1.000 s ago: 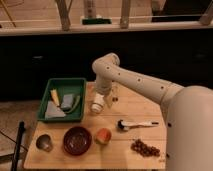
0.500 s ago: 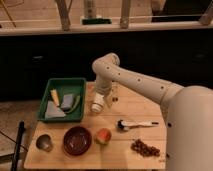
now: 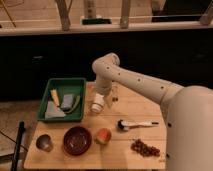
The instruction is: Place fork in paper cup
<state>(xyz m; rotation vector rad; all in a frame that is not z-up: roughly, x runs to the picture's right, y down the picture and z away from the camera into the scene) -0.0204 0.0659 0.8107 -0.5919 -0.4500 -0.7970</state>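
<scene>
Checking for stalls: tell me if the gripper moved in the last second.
No. The gripper holds the same spot beside the green tray, next to the paper cup.

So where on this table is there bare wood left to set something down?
Bare wood lies right of the claw, above the brush, and along the front edge between fruit and grapes. The left is crowded: green tray, metal cup, brown bowl, white cup.

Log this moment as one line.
task: fork in paper cup | gripper: at table's far edge, right of green tray | paper cup: beside gripper | fork: not identifiable | status: not done
</scene>
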